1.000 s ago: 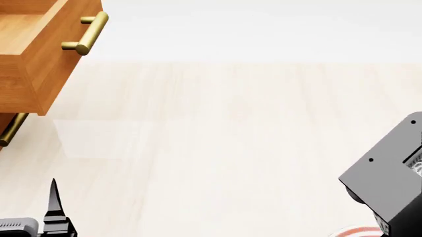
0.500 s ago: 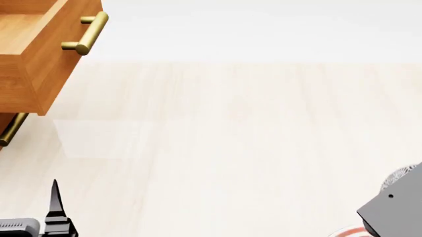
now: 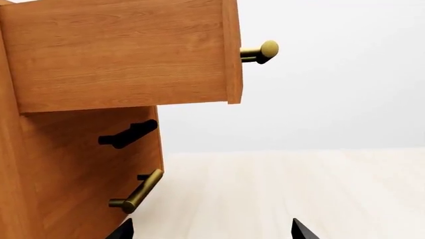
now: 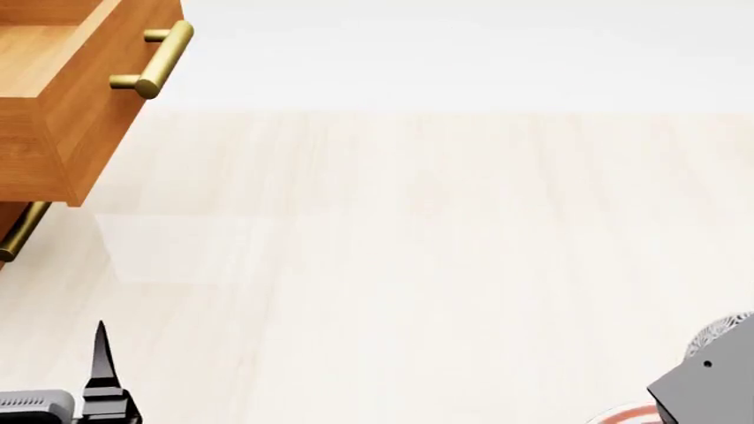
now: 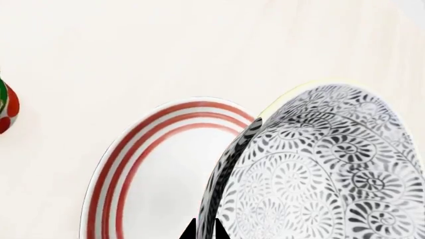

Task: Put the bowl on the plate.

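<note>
Right wrist view shows the bowl (image 5: 319, 169) tilted and close to the camera, its wall pinched between my right tool (image 5: 204, 230) tips, which sit nearly together at the rim; that tool is clamped on the bowl. Behind and below the bowl lies the plate (image 5: 126, 164), flat on the surface (image 5: 133, 45), with the bowl overlapping its right side in this view. I cannot tell whether the bowl touches the plate yet or hangs above it. A red can (image 5: 7, 107) peeks in well apart from the plate.

From the head, only a sliver of the plate (image 4: 630, 413) and a bit of the bowl (image 4: 721, 329) show at the near right corner, behind the grey arm (image 4: 707, 384). My left tool (image 3: 209, 231) idles near the drawer cabinet (image 3: 79, 164), its fingers spread wide and holding nothing.

I judge the step in hand as carrying the bowl over the plate. Next, as I see it, the bowl needs levelling so its base faces down, centring over the red rings, lowering until it rests, then release. Letting go while tilted risks it rolling off.
</note>
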